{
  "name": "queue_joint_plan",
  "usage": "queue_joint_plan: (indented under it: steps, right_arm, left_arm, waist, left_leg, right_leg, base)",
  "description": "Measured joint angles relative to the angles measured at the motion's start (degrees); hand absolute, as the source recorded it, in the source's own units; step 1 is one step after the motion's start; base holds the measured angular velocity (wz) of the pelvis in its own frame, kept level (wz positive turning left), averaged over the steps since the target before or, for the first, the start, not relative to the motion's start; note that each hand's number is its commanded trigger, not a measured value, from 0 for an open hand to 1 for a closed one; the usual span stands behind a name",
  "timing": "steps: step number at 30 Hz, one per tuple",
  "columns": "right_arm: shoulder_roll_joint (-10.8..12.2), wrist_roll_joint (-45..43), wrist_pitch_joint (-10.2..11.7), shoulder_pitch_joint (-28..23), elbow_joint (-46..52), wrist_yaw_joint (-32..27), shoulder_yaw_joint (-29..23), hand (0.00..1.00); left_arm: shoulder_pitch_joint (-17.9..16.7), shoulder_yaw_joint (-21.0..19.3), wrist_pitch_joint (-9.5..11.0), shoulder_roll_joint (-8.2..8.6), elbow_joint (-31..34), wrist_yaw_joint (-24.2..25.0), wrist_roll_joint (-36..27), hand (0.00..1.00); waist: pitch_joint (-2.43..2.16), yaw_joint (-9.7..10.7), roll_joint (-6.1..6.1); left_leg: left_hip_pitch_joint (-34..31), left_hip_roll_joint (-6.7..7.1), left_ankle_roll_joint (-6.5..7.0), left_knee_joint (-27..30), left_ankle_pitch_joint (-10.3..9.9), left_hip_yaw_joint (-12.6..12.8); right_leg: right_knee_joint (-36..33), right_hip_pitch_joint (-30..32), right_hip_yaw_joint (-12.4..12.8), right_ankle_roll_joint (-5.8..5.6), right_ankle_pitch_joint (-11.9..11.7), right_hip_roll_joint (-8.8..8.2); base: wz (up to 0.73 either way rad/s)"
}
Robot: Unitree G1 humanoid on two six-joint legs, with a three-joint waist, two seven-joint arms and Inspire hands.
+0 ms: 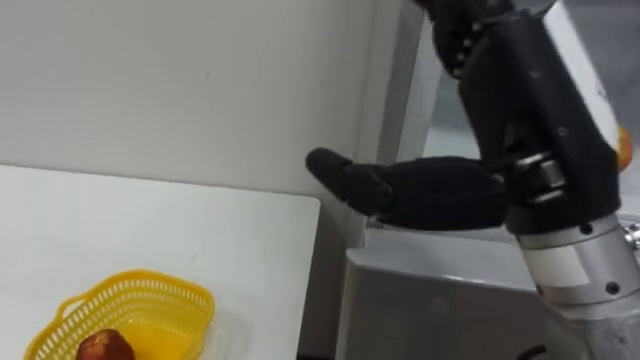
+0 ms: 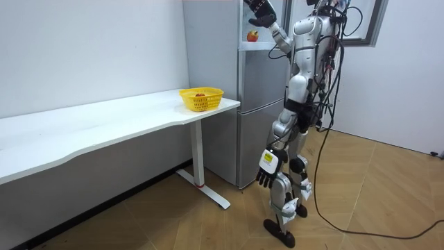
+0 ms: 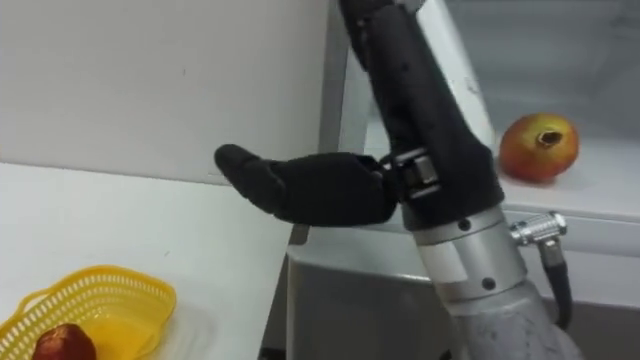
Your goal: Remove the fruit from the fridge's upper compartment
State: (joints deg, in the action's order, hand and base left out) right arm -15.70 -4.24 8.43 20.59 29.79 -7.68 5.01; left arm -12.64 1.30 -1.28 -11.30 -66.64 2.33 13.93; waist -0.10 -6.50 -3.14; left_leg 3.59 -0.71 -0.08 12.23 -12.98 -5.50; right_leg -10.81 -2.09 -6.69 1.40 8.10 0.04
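Pomegranate (image 3: 538, 147): round, smooth red-orange skin with a yellowish patch and a small dark crown, lying on the pale shelf (image 3: 600, 180) of the upper compartment of the fridge (image 2: 260, 111), touched by neither hand. Fridge body: tall, boxy, matt grey metal, placed just beside the end of the table (image 2: 104, 121). Table: long white smooth top on white legs, set along a plain white wall. Basket (image 3: 95, 298): yellow plastic, open lattice weave with a wavy rim, placed on the table end nearest the fridge; one dark red, rounded fruit (image 3: 62, 345) inside, resting on the basket floor. Right hand (image 3: 430, 120): black, matt, jointed casing above a silver cylindrical wrist, raised in front of the upper compartment, well apart from the pomegranate and to its left in the right eye view. Thumb stretched out sideways toward the wall, fingers (image 1: 455, 35) loosely extended upward with tips past the top edge; nothing held, nothing touched. Left hand (image 2: 267, 167): hanging low beside the thigh in the room view, fingers relaxed and pointing down, empty. Robot upright on wooden flooring, facing the fridge.
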Motion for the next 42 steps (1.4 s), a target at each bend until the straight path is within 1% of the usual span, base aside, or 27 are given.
queue_joint_plan:
  steps: [2, 3, 4, 7, 9, 12, 13, 15, 19, 22, 24, 29, 30, 31, 34, 36, 39, 42]
  right_arm:
    - [-0.01, -0.57, 1.84, -1.76, 0.48, -2.13, -1.57, 0.00]
    - [0.00, -1.03, 2.98, -2.78, 0.49, -3.54, -2.51, 0.00]
    - [0.01, -1.71, 3.66, -3.58, 0.51, -4.74, -3.54, 0.00]
    - [0.00, -2.39, 5.47, -5.78, 0.64, -7.88, -6.52, 0.00]
    - [0.00, -2.75, 6.03, -6.95, 0.68, -9.97, -7.62, 0.00]
    - [0.00, -3.08, 6.81, -8.52, 0.74, -12.76, -9.43, 0.00]
    - [0.00, -3.70, 7.00, -8.76, 0.73, -13.79, -9.88, 0.00]
    - [0.00, -5.32, 7.15, -8.76, 0.65, -15.20, -10.43, 0.00]
    - [-0.04, -6.96, 7.30, -8.78, 0.37, -18.56, -11.47, 0.00]
    - [-0.26, -6.85, 7.70, -8.92, -1.17, -19.25, -11.46, 0.00]
    - [-0.69, -6.65, 7.53, -8.96, -3.30, -19.16, -11.27, 0.00]
    - [-0.75, -4.45, 5.89, -8.85, -9.17, -17.92, -11.25, 0.00]
    - [-1.05, -3.09, 5.84, -8.74, -11.14, -17.69, -11.26, 0.00]
    - [-1.90, -1.77, 5.63, -8.70, -13.19, -17.50, -11.26, 0.00]
    - [-2.72, -0.31, 4.10, -7.65, -16.62, -16.61, -11.31, 0.00]
    - [-3.29, -0.35, 3.96, -6.76, -18.36, -16.42, -11.31, 0.00]
    - [-5.47, -0.29, 2.74, -6.09, -19.11, -16.39, -11.23, 0.00]
    - [-6.98, -0.19, 2.12, -6.08, -19.12, -16.39, -11.23, 0.00]
  left_arm:
    - [-0.27, 0.06, 0.84, 0.61, -0.88, -1.08, 0.00, 0.00]
    - [-0.36, 0.07, 1.43, 0.96, -1.52, -1.79, 0.00, 0.00]
    - [-0.35, 0.07, 1.65, 1.30, -2.05, -2.10, 0.07, 0.00]
    - [-0.81, -0.04, 1.68, 1.57, -2.46, -1.89, 0.13, 0.00]
    - [-1.09, -0.05, 1.69, 1.64, -2.54, -1.57, 0.13, 0.00]
    - [-1.07, -0.52, 1.71, 1.64, -2.69, -1.34, 0.12, 0.00]
    - [-0.87, -0.62, 1.71, 1.63, -2.81, -1.08, 0.13, 0.00]
    - [-0.61, -0.63, 1.71, 1.61, -3.13, -0.46, 0.13, 0.00]
    - [-0.46, -0.63, 1.71, 1.60, -3.20, 0.72, 0.13, 0.00]
    - [-0.43, -0.61, 1.69, 1.53, -3.82, 0.86, 0.13, 0.00]
    - [-0.37, -0.61, 1.59, 1.46, -3.87, 0.85, 0.16, 0.00]
    - [-0.38, -0.42, 1.01, 1.19, -3.77, 0.87, 0.19, 0.00]
    - [-0.42, -0.41, 0.91, 1.07, -3.73, 0.92, 0.18, 0.00]
    - [-0.42, -0.40, 0.90, 0.91, -3.59, 0.99, 0.19, 0.00]
    - [-0.42, -0.51, 0.87, 0.85, -3.54, 1.56, 0.27, 0.00]
    - [-0.41, -0.52, 0.76, 0.66, -3.06, 2.41, 0.27, 0.00]
    - [-0.41, -0.54, 0.64, 0.30, -1.87, 3.09, 0.24, 0.00]
    - [-0.37, -0.53, 0.50, -0.17, -1.88, 3.15, 0.24, 0.00]
  waist:
    - [0.06, 0.48, -0.08]
    - [0.12, 1.37, -0.17]
    - [0.15, 1.94, -0.15]
    - [0.20, 3.07, -0.08]
    - [0.27, 3.09, 0.08]
    - [0.25, 3.57, 0.34]
    - [0.24, 4.11, 0.36]
    - [0.22, 4.64, 0.44]
    - [0.23, 4.86, 0.53]
    - [0.24, 4.94, 0.20]
    - [0.22, 4.85, -0.14]
    - [0.45, 4.65, -1.36]
    - [0.62, 4.67, -1.49]
    - [0.68, 4.64, -1.79]
    - [0.77, 4.42, -1.82]
    - [0.76, 4.41, -1.83]
    - [0.77, 3.99, -1.64]
    - [0.71, 3.15, -1.65]
  left_leg:
    - [0.32, -0.07, 0.05, -0.18, -0.04, 0.47]
    - [0.41, -0.08, 0.06, -0.42, -0.04, 0.60]
    - [0.48, -0.10, 0.09, -0.52, -0.06, 0.83]
    - [0.63, -0.23, 0.16, -0.91, -0.13, 1.18]
    - [1.04, -0.40, 0.16, -1.01, -0.13, 2.02]
    - [1.18, -0.43, 0.16, -1.09, -0.13, 2.29]
    - [1.20, -0.43, 0.16, -1.11, -0.13, 2.32]
    - [1.27, -0.43, 0.16, -1.21, -0.13, 2.35]
    - [1.85, -0.57, 0.15, -1.64, -0.13, 2.85]
    - [2.09, -0.62, 0.15, -1.87, -0.13, 3.26]
    - [2.09, -0.62, 0.15, -1.84, -0.12, 3.35]
    - [2.05, -0.63, 0.16, -1.83, -0.12, 3.28]
    - [1.98, -0.62, 0.16, -1.79, -0.12, 3.10]
    - [1.88, -0.61, 0.16, -1.72, -0.12, 2.97]
    - [1.65, -0.60, 0.16, -1.73, -0.12, 2.92]
    - [1.57, -0.60, 0.16, -1.75, -0.12, 2.79]
    - [1.58, -0.59, 0.16, -1.74, -0.12, 2.70]
    - [1.65, -0.61, 0.16, -1.72, -0.11, 2.72]
  right_leg:
    - [0.01, -0.15, 0.20, 0.00, 0.00, 0.03]
    - [0.03, -0.13, 0.30, 0.00, 0.00, 0.04]
    - [0.03, 0.01, 0.53, 0.00, 0.00, 0.05]
    - [0.15, -0.03, 0.79, 0.00, 0.00, 0.17]
    - [0.16, 0.01, 1.55, 0.00, -0.01, 0.40]
    - [0.15, 0.14, 1.87, 0.00, -0.01, 0.46]
    - [0.14, 0.15, 1.94, 0.00, -0.01, 0.47]
    - [0.16, 0.13, 1.95, 0.00, -0.01, 0.48]
    - [0.13, -0.02, 2.28, 0.00, -0.01, 0.61]
    - [0.13, -0.03, 2.73, 0.00, 0.00, 0.73]
    - [0.10, -0.03, 2.83, 0.00, -0.01, 0.73]
    - [0.18, -0.04, 2.72, 0.00, 0.00, 0.71]
    - [0.19, -0.05, 2.65, 0.00, 0.00, 0.70]
    - [0.21, -0.07, 2.52, 0.00, 0.00, 0.68]
    - [0.24, 0.12, 2.48, -0.01, 0.00, 0.68]
    - [0.26, 0.18, 2.29, 0.00, 0.01, 0.65]
    - [0.23, 0.19, 2.25, 0.00, 0.02, 0.66]
    - [0.19, 0.19, 2.26, 0.07, 0.07, 0.67]
  base:
    - [-0.14]
    - [-0.05]
    - [-0.07]
    - [-0.06]
    - [-0.18]
    - [-0.08]
    - [0.00]
    - [0.00]
    - [-0.06]
    - [-0.08]
    - [0.00]
    - [0.01]
    - [0.06]
    - [0.06]
    - [0.01]
    - [0.02]
    - [0.01]
    - [0.00]
